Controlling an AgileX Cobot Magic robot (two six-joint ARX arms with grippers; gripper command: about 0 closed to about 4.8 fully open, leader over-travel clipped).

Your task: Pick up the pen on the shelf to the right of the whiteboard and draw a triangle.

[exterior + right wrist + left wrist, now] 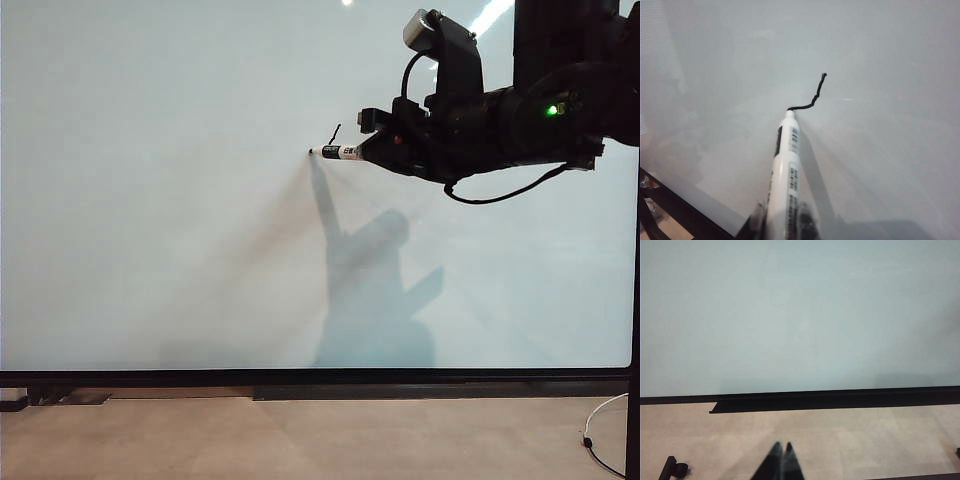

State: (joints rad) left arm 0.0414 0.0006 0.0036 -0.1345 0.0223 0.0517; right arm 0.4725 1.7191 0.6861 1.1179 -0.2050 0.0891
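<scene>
Pen: the pen (786, 165) is off its shelf and held in the right claw (372, 150), its tip pressed to the whiteboard (150, 200) in the upper middle of the exterior view.
Right claw: closed narrow on the pen's barrel, reaching in from the right with the arm high against the board.
Left claw: the left claw (781, 465) is low in front of the board's bottom frame, its tips together, holding nothing.
Done: picking up the pen is finished, and drawing is under way.
Mark so far: one short wobbly black stroke (812, 97) runs from a point above and to the right down to the pen tip; it reads as the start of one side of the triangle.
Left to do: by my judgement almost all of the triangle remains, with the rest of this side, the base and the closing side yet to be drawn.
Around: a black ledge (830, 402) runs along the foot of the board, over a pale tiled floor (300, 440); a white cable (600, 430) lies at the lower right.
In the way: nothing sits on the board's face; the arm's shadow (370, 290) falls below the pen, but blocks nothing.
</scene>
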